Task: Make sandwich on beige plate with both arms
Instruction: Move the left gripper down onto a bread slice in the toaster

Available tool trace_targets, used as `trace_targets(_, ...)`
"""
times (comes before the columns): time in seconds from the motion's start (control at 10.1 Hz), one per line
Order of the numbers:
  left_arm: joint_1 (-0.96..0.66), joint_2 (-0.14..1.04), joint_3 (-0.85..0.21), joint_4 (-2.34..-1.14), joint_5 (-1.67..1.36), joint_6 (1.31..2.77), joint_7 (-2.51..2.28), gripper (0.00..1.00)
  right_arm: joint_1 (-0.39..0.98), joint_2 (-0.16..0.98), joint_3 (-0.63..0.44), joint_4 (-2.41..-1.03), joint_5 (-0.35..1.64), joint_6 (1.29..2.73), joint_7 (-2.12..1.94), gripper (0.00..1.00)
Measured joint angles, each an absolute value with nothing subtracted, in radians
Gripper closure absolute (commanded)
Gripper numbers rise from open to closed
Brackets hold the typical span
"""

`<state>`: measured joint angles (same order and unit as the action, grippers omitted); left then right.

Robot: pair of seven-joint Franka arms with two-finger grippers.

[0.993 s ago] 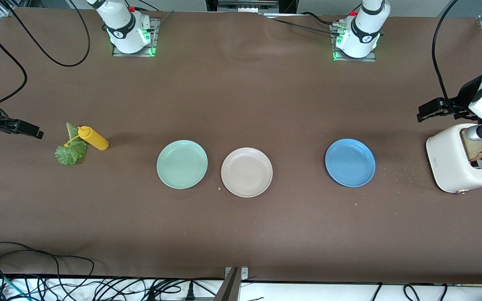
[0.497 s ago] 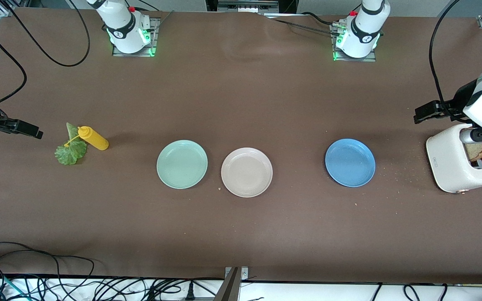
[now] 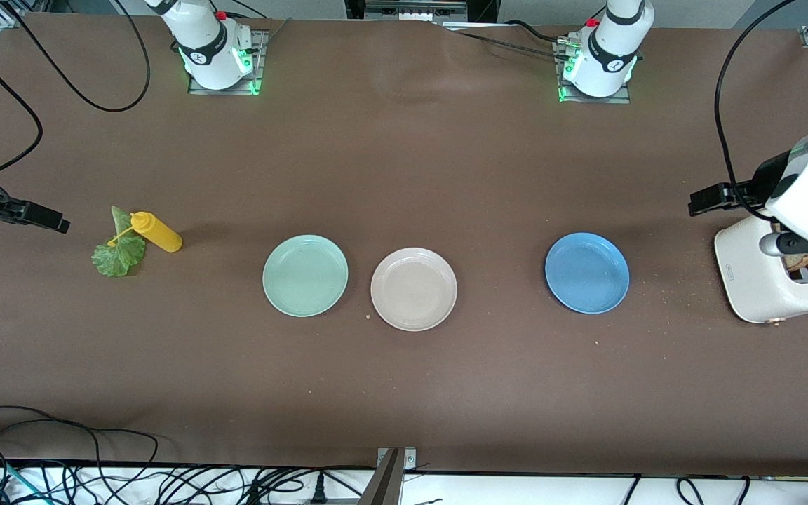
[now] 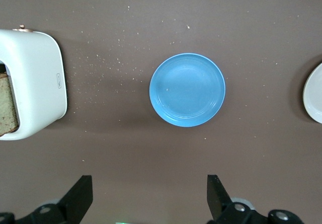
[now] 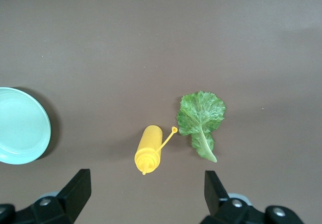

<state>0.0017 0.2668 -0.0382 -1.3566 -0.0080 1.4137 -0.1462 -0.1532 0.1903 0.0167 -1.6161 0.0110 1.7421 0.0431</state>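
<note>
Left arm's spread end effector [image 3: 704, 200] has shifted over the toaster [image 3: 751, 277], hiding most bread [image 3: 800, 260]

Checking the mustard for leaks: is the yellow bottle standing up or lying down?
Standing up. The yellow bottle stands upright on the table, its cap flipped off on its strap, next to the lettuce leaf.

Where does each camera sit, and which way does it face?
Front view: high, facing both bases; sees the beige plate among the plates.
Left wrist view: looks down past the open left gripper at the blue plate and toaster.
Right wrist view: looks down past the open right gripper at the lettuce leaf and mustard bottle.
Shared: front and left wrist views both show the blue plate.
</note>
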Motion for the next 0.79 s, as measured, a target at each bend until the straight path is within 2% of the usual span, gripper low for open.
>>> trace_targets(0.79, 0.169, 0.320, -0.025, -1.362, 0.032, 1.370, -0.135, 0.00, -0.154, 0.190, 0.017, -1.616, 0.011, 1.743, 0.043, 0.00)
